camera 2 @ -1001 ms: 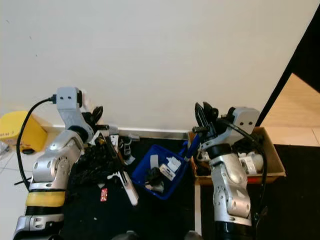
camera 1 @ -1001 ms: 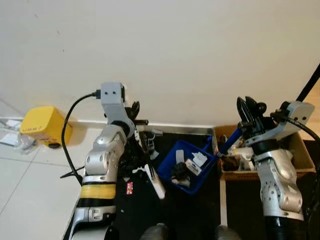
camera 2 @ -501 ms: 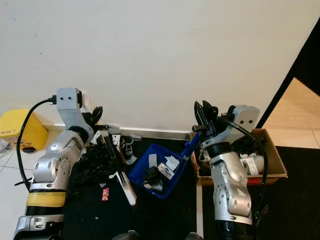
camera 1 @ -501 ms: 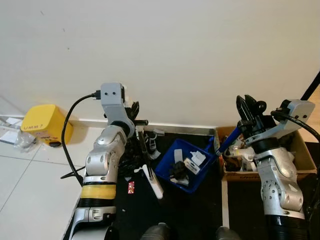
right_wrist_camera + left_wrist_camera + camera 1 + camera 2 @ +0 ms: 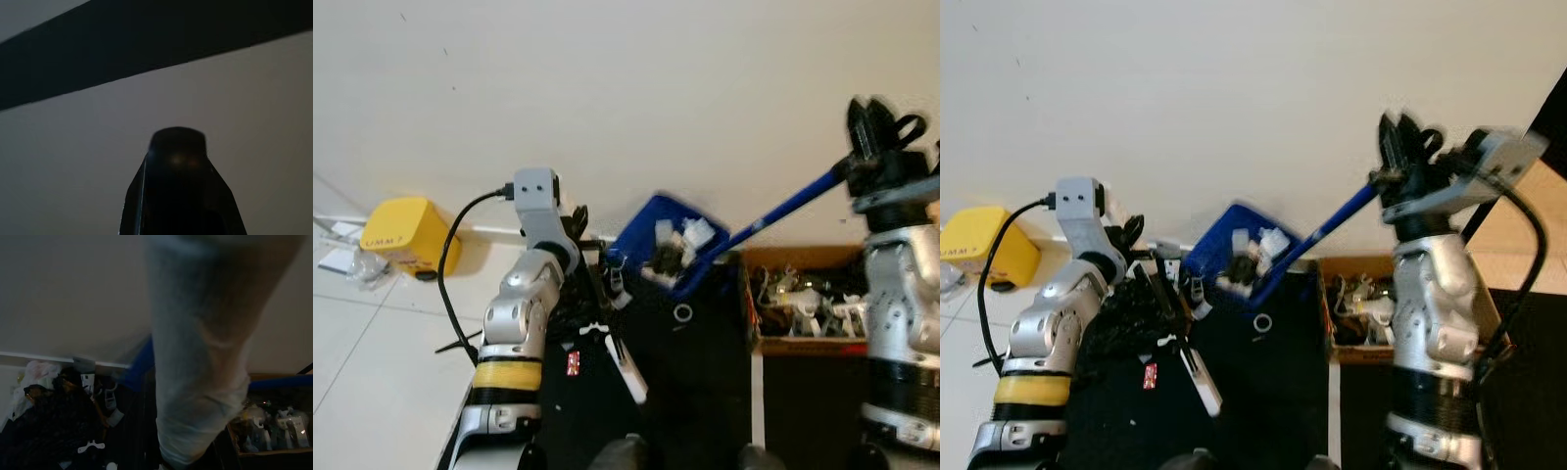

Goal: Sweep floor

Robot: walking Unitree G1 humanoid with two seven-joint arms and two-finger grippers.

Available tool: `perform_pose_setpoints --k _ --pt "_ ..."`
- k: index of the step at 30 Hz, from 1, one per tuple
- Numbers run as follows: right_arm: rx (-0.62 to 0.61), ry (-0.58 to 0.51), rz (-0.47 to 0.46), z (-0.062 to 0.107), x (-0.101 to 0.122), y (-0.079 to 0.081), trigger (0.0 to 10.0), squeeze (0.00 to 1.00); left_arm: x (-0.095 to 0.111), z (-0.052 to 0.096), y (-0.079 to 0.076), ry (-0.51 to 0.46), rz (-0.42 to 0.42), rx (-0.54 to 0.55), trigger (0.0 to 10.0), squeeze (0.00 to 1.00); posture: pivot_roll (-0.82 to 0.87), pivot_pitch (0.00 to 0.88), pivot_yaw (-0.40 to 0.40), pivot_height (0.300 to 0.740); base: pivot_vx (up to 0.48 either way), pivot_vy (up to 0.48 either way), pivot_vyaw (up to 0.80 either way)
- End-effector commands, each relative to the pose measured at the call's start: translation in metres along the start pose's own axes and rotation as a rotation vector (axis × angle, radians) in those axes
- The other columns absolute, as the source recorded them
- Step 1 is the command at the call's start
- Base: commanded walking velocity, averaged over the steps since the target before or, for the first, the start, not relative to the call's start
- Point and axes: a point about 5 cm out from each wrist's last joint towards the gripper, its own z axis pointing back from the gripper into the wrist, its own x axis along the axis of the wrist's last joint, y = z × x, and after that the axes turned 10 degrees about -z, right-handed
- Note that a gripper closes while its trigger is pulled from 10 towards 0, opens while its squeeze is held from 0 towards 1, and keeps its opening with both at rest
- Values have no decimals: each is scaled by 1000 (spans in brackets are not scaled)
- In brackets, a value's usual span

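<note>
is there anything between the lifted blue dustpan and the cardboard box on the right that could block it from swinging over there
Nothing visible blocks it. The blue dustpan, held up by its handle in the right gripper, hangs in open air left of the cardboard box. Between them lie only black mat and wall; a small ring lies below on the mat.

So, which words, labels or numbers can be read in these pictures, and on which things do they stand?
"UMM 7", roughly: dark letters on the yellow box by the wall; the last sign is uncertain.
Red tag on the black mat: it bears small print, too small to read.
White packets in the blue dustpan: any print is blurred, unreadable.
Items in the cardboard box: no readable text.
</note>
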Motion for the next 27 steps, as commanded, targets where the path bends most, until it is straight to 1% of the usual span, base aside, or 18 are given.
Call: perform_pose_setpoints --k 1,2,3,6,7,10,12,13,14,15,16,17,18,20,23,24,27 --pt "16 -67 66 -6 13 -2 10000 0 4 2 10 -19 -24 28 10000 0 57 92 147 740 0 0 0" --pt "16 -67 66 -6 13 -2 10000 0 4 2 10 -19 -24 28 10000 0 57 92 147 740 0 0 0" --pt "22 -69 90 -9 16 -4 10000 0 4 3 10 -19 -24 29 10000 0 60 93 146 740 0 0 0" --pt "79 -73 189 -18 29 -5 10000 0 3 4 10 -16 -25 31 10000 0 63 92 146 740 0 0 0" --pt "98 -80 202 -21 34 -5 10000 0 2 4 9 -15 -25 30 10000 0 62 93 145 740 0 0 0" --pt "111 -87 220 -22 38 -5 10000 0 2 4 9 -14 -25 27 10000 0 60 94 144 740 0 0 0" --pt "123 -87 257 -22 44 -8 10000 0 1 4 8 -11 -24 23 10000 0 58 94 146 740 0 0 0" --pt "123 -87 257 -22 44 -8 10000 0 1 4 8 -11 -24 23 10000 0 58 94 146 740 0 0 0" --pt "142 -62 310 -19 47 -11 10000 0 0 4 8 -10 -24 21 10000 0 56 96 148 740 0 0 0" --pt "155 -43 342 -17 48 -13 10000 0 0 4 7 -9 -24 20 10000 0 56 96 148 740 0 0 0" --pt "155 -43 342 -17 48 -13 10000 0 0 4 7 -9 -24 20 10000 0 56 96 148 740 0 0 0" --pt "171 -12 408 -14 50 -17 10000 0 0 3 7 -7 -24 17 10000 0 47 97 154 740 0 0 0" --pt "171 -12 408 -14 50 -17 10000 0 0 3 7 -7 -24 17 10000 0 47 97 154 740 0 0 0" --pt "184 16 465 -10 51 -21 10000 0 -2 3 6 -2 -24 8 10000 0 43 97 157 740 0 0 0" --pt "187 20 484 -8 53 -24 10000 0 -2 2 4 1 -26 0 10000 0 37 97 163 740 0 0 0" --pt "195 21 525 -6 57 -26 10000 0 -2 1 3 2 -29 -11 10000 0 34 95 170 740 0 0 0" --pt "207 20 556 -4 61 -27 10000 0 -1 0 2 1 -30 -16 10000 0 33 95 171 740 0 0 0"
